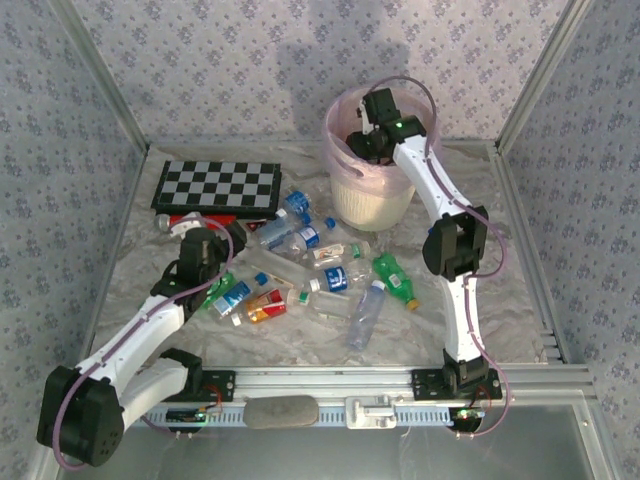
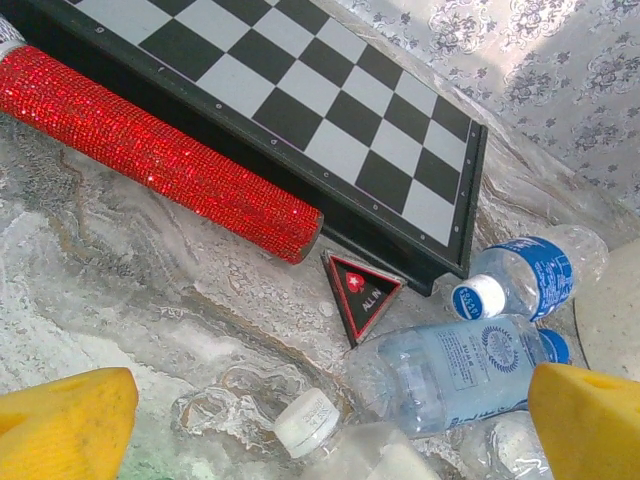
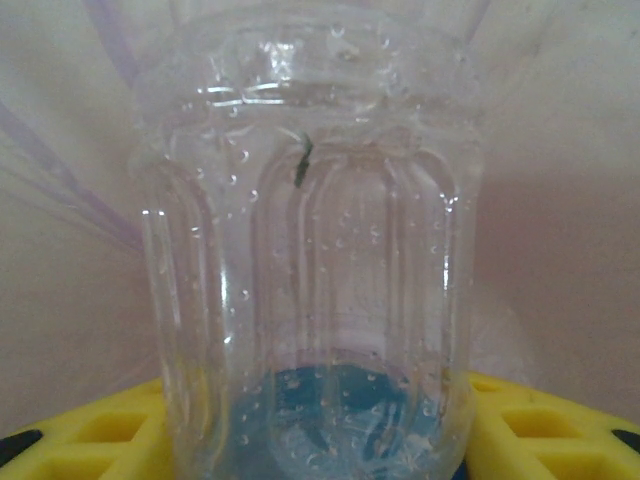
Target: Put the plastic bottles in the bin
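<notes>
Left side first: the left arm lies low over the crinkled counter [image 1: 120, 275]. The left fingers [image 1: 212, 245] are spread as wide as they go and grip nothing. In the left wrist view I see the yellow pads [image 2: 60, 420] at the two bottom corners, with a white-capped bottle [image 2: 310, 425] lying on the counter between them. Ahead of them a red glitter stick [image 2: 160, 150] lies along the near edge of the chessboard [image 2: 300, 90], right against it. A small black-and-red triangular token [image 2: 360, 293] sits at the stick's end. To the right of the token lie a small blue-labelled bottle [image 2: 525, 280] and, nearer, a larger clear bottle [image 2: 450, 370], both on their sides. Mid-counter in the top view, the plastic bottles [image 1: 300, 270] lie scattered in a loose patch in front of the chessboard. Among them are an orange-red bottle [image 1: 265, 308], a green bottle [image 1: 393, 277] and a long clear one [image 1: 365, 312]. Right side: the bin [image 1: 375, 200], cream with a pink liner, stands at the far edge, just right of the chessboard. The right arm arches over its rim, and the right fingers [image 1: 362, 143] sit inside its mouth. In the right wrist view they are opening around a ribbed bottle [image 3: 310, 250], clear and beaded with droplets, with blue showing through its lower end. The pink liner is behind it.
</notes>
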Tool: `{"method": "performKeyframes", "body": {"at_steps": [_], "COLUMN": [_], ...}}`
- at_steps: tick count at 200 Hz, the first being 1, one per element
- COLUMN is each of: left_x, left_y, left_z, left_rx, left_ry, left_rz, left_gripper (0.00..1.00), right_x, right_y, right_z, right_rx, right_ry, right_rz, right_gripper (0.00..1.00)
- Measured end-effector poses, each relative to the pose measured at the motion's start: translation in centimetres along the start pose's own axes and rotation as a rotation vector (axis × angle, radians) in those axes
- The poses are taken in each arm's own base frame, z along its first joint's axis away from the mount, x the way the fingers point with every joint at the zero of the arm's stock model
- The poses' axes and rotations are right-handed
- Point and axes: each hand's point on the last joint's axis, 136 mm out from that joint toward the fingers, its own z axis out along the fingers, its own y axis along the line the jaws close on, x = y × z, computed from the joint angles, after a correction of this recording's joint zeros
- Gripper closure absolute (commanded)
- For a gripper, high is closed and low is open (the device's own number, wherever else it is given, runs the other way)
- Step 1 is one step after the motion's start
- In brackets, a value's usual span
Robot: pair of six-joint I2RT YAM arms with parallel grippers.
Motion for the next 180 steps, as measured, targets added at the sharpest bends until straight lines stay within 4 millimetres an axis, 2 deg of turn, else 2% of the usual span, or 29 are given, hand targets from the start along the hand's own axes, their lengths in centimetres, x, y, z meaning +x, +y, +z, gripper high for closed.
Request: {"method": "performKeyframes", "body": {"at_steps": [43, 88, 117, 128, 148, 180], "left_x": [-0.3, -0.3, -0.3, -0.3, -0.1, 0.3], "left_y": [0.0, 0.0, 0.0, 0.0, -0.2, -0.8], "left_z": [-0.2, -0.2, -0.2, -0.2, -0.2, -0.2], "left_rx": [0.004, 0.003, 0.006, 0.007, 0.018, 0.047], "left_ry": [-0.009, -0.01, -0.007, -0.006, 0.005, 0.03], "left_rz": [-0.005, -0.006, -0.006, -0.006, -0.005, 0.0], "left_gripper": [0.0, 0.0, 0.0, 0.0, 0.0, 0.0], "right_x": [0.4, -1.1, -1.9, -2.6, -4.0, -5.5], "right_y": [-0.2, 0.0, 0.1, 0.2, 0.5, 1.0], "right_z": [0.0, -1.3, -2.5, -3.7, -6.9, -13.8], "right_rx": [0.011, 0.004, -0.002, -0.01, -0.03, -0.073], "right_ry": [0.018, -0.025, -0.052, -0.077, -0.143, -0.276], "right_rz": [-0.004, -0.008, -0.017, -0.014, -0.014, -0.013], "right_gripper": [0.35, 0.14, 0.05, 0.01, 0.01, 0.01]}}
